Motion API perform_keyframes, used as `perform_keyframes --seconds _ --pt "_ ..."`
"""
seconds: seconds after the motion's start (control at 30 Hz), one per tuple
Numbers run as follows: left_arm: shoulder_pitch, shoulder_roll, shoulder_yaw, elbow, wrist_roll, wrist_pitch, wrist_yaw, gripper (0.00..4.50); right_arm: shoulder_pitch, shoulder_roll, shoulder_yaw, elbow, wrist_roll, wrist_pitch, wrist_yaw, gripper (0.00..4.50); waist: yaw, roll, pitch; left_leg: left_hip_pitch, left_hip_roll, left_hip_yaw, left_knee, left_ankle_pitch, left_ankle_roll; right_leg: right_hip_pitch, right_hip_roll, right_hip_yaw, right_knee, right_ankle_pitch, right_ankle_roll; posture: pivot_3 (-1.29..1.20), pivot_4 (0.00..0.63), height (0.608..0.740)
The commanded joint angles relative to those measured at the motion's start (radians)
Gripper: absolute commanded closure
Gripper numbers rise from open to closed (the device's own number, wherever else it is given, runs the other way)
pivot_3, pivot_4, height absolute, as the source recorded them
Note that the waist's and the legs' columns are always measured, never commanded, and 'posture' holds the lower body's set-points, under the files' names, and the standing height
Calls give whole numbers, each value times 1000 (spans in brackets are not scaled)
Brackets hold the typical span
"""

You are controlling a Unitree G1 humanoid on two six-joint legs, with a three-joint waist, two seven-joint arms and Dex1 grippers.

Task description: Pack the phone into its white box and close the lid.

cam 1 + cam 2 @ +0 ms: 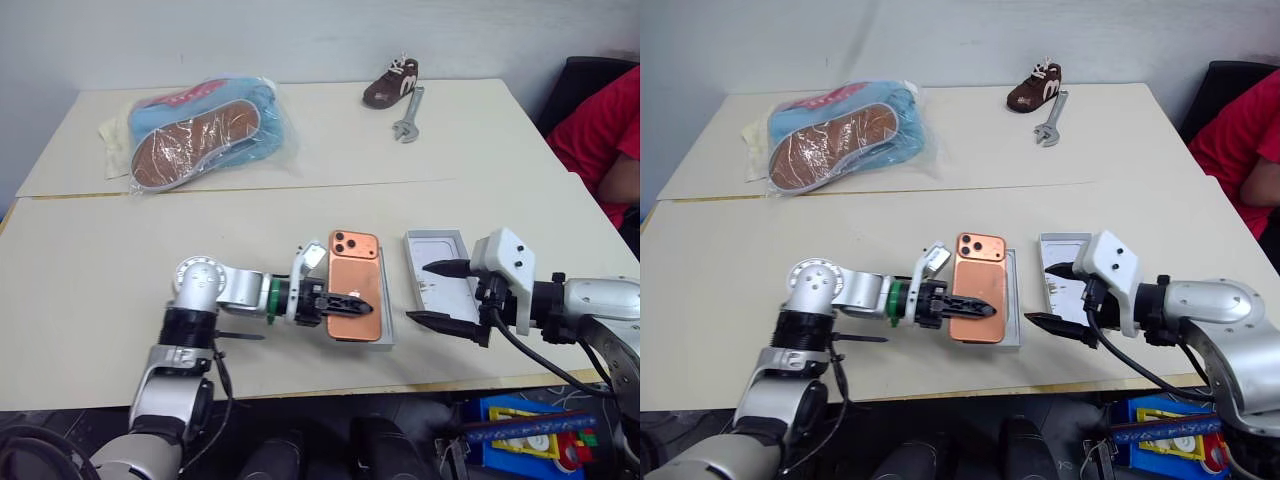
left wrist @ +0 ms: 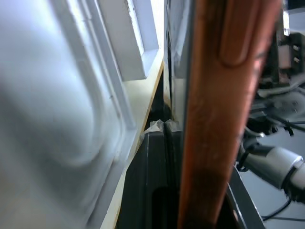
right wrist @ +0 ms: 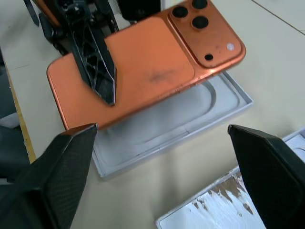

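Observation:
The orange phone [image 1: 355, 285] is held back-up, its camera lenses [image 3: 193, 14] at the far corner. My left gripper [image 1: 360, 300] is shut on it, one black finger [image 3: 97, 62] across its back. It hovers, slightly tilted, just over the white box's open base with a rounded recess. To the right lies the box's lid [image 1: 432, 250], open side up, with a brown smear on its grey floor [image 3: 228, 205]. My right gripper [image 1: 437, 293] is open over the lid's near end, holding nothing.
At the table's back left lies a plastic bag with shoes [image 1: 200, 130]. A small brown shoe [image 1: 392, 82] and a wrench [image 1: 410, 115] lie at the back right. A person in red [image 1: 610, 140] sits at the right. The table's front edge [image 1: 420, 385] is close behind the grippers.

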Motion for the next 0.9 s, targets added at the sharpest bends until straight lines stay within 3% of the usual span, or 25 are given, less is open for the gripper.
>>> perform_keyframes --seconds 0.03,0.2,0.33,0.57,0.7,0.9 --pt "-28 -32 47 25 47 0 65 4396 9 -5 -40 -55 31 1 -67 0 2 0 0 0 0 0 0 0 0 0 0 0 0 0 0 0 150 740" --pt "-25 -73 69 -15 95 0 107 4396 40 -13 -54 -56 43 -9 -130 0 7 -1 0 0 0 0 0 0 0 0 0 0 0 0 0 0 150 740" --pt "-46 -73 65 6 104 0 85 3203 46 -15 -51 -54 57 -14 -155 0 25 -1 0 0 0 1 0 0 0 0 0 0 0 0 0 0 150 740" --pt "-85 28 -43 -24 -4 0 -54 1176 50 1 -27 -50 86 -27 -202 0 26 -1 1 1 0 1 0 0 0 0 0 0 0 0 0 0 150 740" --pt "-114 55 -113 -38 37 0 -123 49 46 9 -25 -50 110 -24 -228 0 26 -1 1 1 0 1 0 0 0 0 0 0 0 0 0 0 150 740" --pt "-135 60 -206 -91 148 -23 -226 49 52 14 -22 -51 129 -29 -261 0 26 -1 1 1 0 1 0 0 0 0 0 0 0 0 0 0 150 740"
